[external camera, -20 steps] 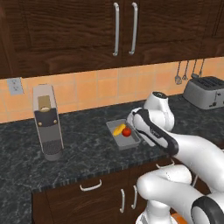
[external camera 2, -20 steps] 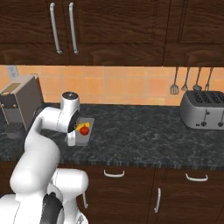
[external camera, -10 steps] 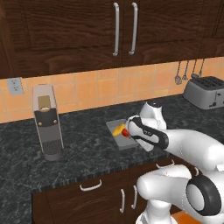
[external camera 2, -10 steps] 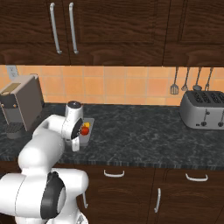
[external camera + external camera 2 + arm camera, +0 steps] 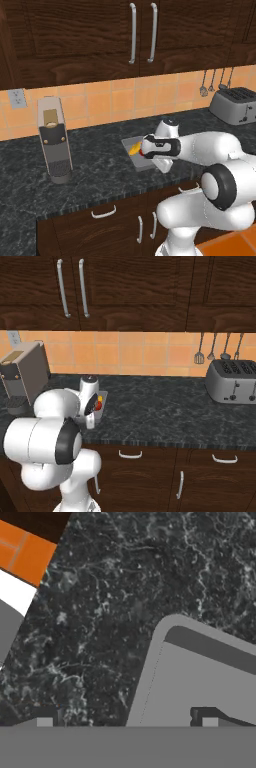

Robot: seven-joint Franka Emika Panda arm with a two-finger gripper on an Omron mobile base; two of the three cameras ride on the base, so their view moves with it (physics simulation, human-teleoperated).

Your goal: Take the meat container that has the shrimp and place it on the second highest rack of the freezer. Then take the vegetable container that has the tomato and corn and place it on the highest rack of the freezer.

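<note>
A grey tray (image 5: 142, 161) is seen on the black speckled desk (image 5: 95, 165) in the left base view, with the yellow corn (image 5: 134, 148) at its 10 o'clock corner, half hidden by the white arm. In the right base view the red tomato (image 5: 99, 405) is shown instead, beside the wrist. In the hand view a rounded tray corner (image 5: 172, 662) lies at 4 o'clock, and two dark fingertips (image 5: 204, 714) are seen wide apart, the pincer spread open and holding nothing. A coffee machine (image 5: 54, 140) stands at 9 o'clock, a toaster (image 5: 234, 380) at 3 o'clock; orange tiles (image 5: 145, 351) and dark cabinets (image 5: 100, 35) lie behind.
</note>
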